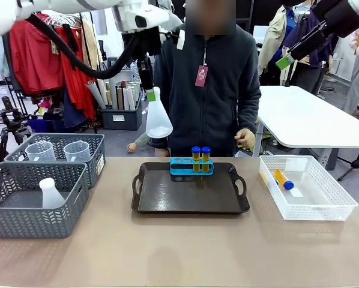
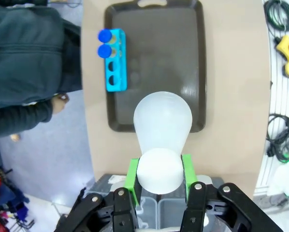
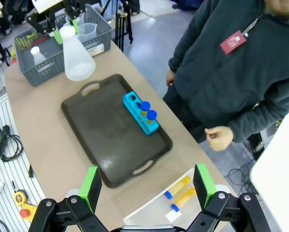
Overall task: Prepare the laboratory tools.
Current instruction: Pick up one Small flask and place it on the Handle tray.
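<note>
Above the left end of the dark brown plastic tray (image 1: 185, 198), the left gripper (image 2: 159, 169) pinches the neck of a translucent white conical flask (image 1: 158, 120), clear of the table. At the tray's far edge, a blue four-hole rack (image 1: 182, 168) holds two amber-filled, blue-capped tubes (image 1: 200, 157) upright. Two more tubes (image 3: 180, 191) lie in a white mesh basket (image 1: 323, 205) right of the tray. High above the basket, the right gripper (image 3: 148, 185) hangs spread wide.

Flask (image 1: 158, 117) aloft, neck up, two blue-capped tubes (image 1: 200, 157) upright in rack (image 1: 181, 165), other tubes (image 3: 180, 192) apparently flat in bin (image 1: 323, 210)
</note>
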Robot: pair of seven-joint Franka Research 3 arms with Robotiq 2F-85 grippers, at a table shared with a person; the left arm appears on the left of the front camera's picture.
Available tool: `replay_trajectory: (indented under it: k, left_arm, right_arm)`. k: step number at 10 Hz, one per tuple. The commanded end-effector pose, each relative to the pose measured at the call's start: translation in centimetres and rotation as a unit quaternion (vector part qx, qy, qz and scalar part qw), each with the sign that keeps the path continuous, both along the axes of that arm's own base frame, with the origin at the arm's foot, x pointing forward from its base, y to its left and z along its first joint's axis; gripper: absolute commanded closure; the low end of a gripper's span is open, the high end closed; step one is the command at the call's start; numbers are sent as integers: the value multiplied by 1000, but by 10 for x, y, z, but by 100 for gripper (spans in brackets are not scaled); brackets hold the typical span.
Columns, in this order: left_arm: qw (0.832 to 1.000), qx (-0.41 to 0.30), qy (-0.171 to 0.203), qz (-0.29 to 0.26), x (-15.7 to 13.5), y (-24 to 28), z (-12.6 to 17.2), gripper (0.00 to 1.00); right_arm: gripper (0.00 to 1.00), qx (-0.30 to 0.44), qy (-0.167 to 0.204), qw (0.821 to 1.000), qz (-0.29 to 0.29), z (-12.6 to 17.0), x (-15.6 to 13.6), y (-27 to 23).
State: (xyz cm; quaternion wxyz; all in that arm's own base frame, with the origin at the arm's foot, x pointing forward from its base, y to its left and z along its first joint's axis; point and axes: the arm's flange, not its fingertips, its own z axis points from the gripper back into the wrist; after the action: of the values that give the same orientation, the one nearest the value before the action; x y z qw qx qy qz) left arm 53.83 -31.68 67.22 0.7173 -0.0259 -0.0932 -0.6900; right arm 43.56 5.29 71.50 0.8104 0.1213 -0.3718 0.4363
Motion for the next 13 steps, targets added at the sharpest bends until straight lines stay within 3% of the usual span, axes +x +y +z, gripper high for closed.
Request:
replay_trajectory:
  k: [1, 2, 6, 9, 11, 12, 13]
  left_arm:
    - [997, 32, 22, -72, 13, -26, -8, 100]
    - [993, 38, 26, -108, 19, -43, -17, 100]
    - [986, 69, 6, -155, 37, -116, -61, 100]
    - [976, 69, 32, -202, 40, -148, -99, 100]
    - [969, 68, 48, -233, 38, -149, -98, 100]
    - [978, 66, 32, -193, 19, -144, -124, 100]
    - [978, 66, 32, -193, 19, -144, -124, 100]
  right_arm:
    - [0, 1, -2, 1000, 4, 1, -1, 0]
    - [0, 1, -2, 1000, 4, 1, -1, 0]
    - [0, 1, -2, 1000, 4, 1, -1, 0]
    - [0, 1, -2, 1000, 4, 1, -1, 0]
    - [0, 1, -2, 1000, 4, 1, -1, 0]
    - [0, 1, -2, 1000, 4, 1, -1, 0]
    - [0, 1, -2, 1000, 4, 1, -1, 0]
